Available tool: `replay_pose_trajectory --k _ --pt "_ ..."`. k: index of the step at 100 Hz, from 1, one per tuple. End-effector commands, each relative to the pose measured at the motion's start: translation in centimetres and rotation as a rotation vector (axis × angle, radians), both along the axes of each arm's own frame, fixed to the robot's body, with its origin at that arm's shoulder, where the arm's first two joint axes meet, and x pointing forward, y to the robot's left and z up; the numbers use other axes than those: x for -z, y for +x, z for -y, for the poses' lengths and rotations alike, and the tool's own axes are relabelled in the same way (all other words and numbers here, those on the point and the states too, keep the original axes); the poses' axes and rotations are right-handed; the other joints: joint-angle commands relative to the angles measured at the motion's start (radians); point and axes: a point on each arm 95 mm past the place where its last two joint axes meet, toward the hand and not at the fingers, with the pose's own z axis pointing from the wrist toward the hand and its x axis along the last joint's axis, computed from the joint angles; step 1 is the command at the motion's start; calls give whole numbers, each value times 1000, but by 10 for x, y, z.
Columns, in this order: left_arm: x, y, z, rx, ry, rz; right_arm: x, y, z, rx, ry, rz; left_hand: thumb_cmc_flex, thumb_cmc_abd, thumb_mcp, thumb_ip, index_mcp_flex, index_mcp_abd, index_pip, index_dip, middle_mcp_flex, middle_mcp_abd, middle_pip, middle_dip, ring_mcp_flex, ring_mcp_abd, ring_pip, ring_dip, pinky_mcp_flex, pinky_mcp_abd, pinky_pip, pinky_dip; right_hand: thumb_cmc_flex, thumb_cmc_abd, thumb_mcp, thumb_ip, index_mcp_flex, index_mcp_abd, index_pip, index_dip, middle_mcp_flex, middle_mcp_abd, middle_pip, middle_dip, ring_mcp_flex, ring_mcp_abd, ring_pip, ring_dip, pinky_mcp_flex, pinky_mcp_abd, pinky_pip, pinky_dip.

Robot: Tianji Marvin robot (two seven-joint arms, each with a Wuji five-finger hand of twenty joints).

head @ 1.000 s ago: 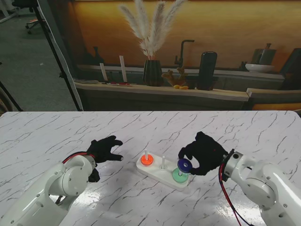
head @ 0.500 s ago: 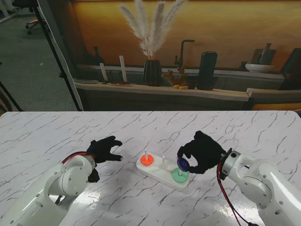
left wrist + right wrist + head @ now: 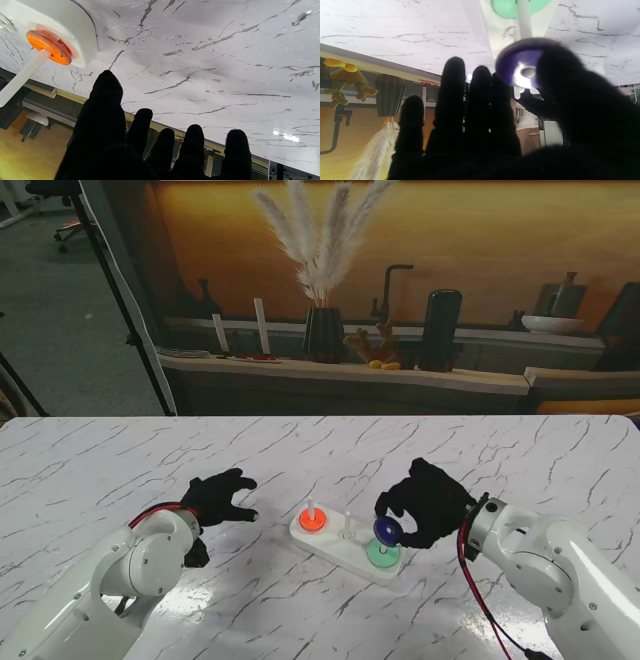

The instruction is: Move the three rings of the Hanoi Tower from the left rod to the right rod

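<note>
Over the right rod (image 3: 384,542), at 3 o'clock, the right hand (image 3: 428,504) pinches the purple ring (image 3: 386,528) above the green ring (image 3: 380,554); the left hand (image 3: 220,498) hovers with fingers spread.

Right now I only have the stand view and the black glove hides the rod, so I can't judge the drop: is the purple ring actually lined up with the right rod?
Observer: In the right wrist view the purple plastic ring is pinched in the right hand, tilted, with the white right rod running toward its hole.
Operator: Has the rod's tip entered the hole?
Observer: Cannot tell; that view is blurred there.
Operator: What is already on that rod?
Observer: The flat green ring, lying on the white base.
Operator: And the left hand?
Observer: The left hand is open with fingers spread, apart from the orange ring, which sits on its own rod.
</note>
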Motion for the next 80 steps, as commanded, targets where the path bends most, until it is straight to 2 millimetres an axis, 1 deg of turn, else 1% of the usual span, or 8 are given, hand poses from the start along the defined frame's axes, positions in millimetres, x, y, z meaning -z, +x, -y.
replay_pose_trajectory --k 1,33,38,41,43,58,65,80 --pt "2 -3 3 21 -8 -7 5 -1 -2 -6 -5 -15 16 32 -28 14 14 21 -6 -7 -4 14 -17 -12 -29 9 -21 -7 -19 -3 -37 2 37 11 61 4 63 -93 83 17 30 -21 8 15 15 -25 18 13 -10 235 24 11" --pt "3 -3 1 16 -11 -11 13 1 -2 -4 -19 -46 16 33 -27 14 14 21 -7 -7 -5 14 -17 -12 -31 8 -21 -7 -20 -4 -38 2 21 22 60 13 59 -85 76 19 19 -22 4 14 7 -24 13 12 -15 235 22 10" --pt "3 -3 1 16 -11 -10 13 2 -1 -3 -24 -46 16 31 -28 14 14 21 -6 -7 -4 14 -16 -12 -30 10 -21 -7 -18 -2 -38 3 -5 39 56 52 57 -77 50 42 3 -21 4 6 -2 -22 5 10 -19 236 18 10" --pt "3 -3 1 15 -11 -10 13 2 0 -1 -28 -50 16 33 -27 14 13 21 -7 -7 -6 14 -17 -12 -31 10 -21 -7 -20 -4 -38 3 -32 57 49 103 51 -69 25 77 -10 -18 7 -13 -10 -19 0 10 -24 236 15 11" --pt "3 -3 1 15 -12 -11 13 2 0 0 -31 -54 16 33 -28 14 13 21 -7 -7 -5 14 -17 -12 -30 9 -21 -7 -20 -5 -39 2 -40 60 46 109 47 -66 18 84 -16 -15 6 -17 -15 -17 -2 10 -28 236 13 11" --pt "3 -3 2 17 -12 -12 12 4 5 16 -56 -66 16 32 -28 14 14 21 -7 -7 -4 14 -16 -12 -31 9 -22 -7 -19 -4 -39 3 -97 50 -9 103 -5 -42 -28 91 -58 7 -1 -22 -49 -5 -11 10 -47 241 3 13" --pt "3 -3 2 19 -12 -14 11 4 9 24 -91 -83 15 33 -28 14 12 20 -7 -7 -5 13 -17 -12 -31 8 -22 -7 -20 -5 -39 3 -122 70 -61 103 -57 -22 -71 97 -89 17 -9 -20 -69 1 -21 10 -58 241 -8 15" --pt "3 -3 3 22 -13 -13 10 7 16 59 -112 -86 15 33 -28 14 13 21 -7 -7 -4 13 -17 -12 -30 10 -21 -7 -20 -3 -40 3 -145 96 -115 107 -96 -5 -107 103 -115 29 -11 -12 -84 6 -24 13 -65 242 -14 18"
